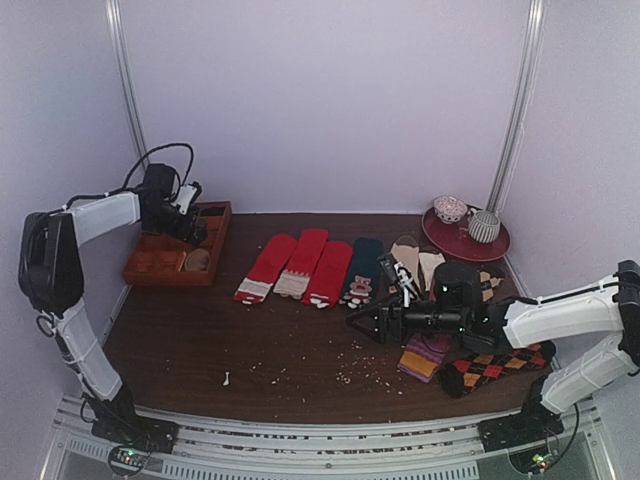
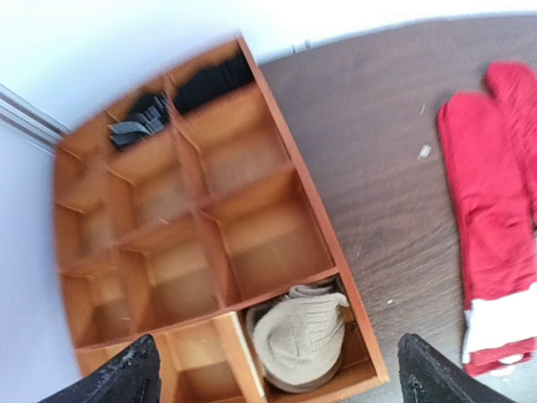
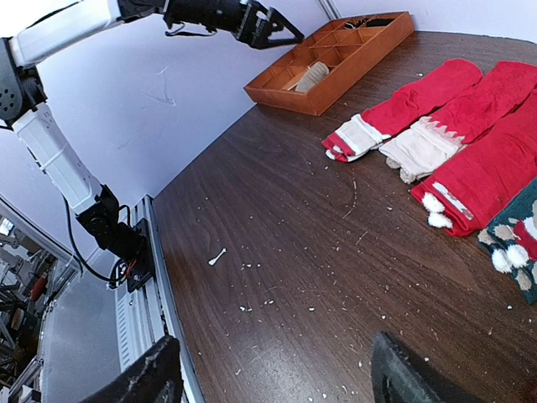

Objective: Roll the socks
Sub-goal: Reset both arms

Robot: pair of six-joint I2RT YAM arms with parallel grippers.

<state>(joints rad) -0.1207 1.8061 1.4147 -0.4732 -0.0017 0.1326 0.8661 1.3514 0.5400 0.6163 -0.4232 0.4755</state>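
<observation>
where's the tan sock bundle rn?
Left wrist view: tan sock bundle sits in the wooden divider tray's near-right corner compartment, under the open left tool, red socks to its right.

From where I stand, nothing here carries writing I can make out: no words, labels, brand marks or numbers are legible in any of the views.
</observation>
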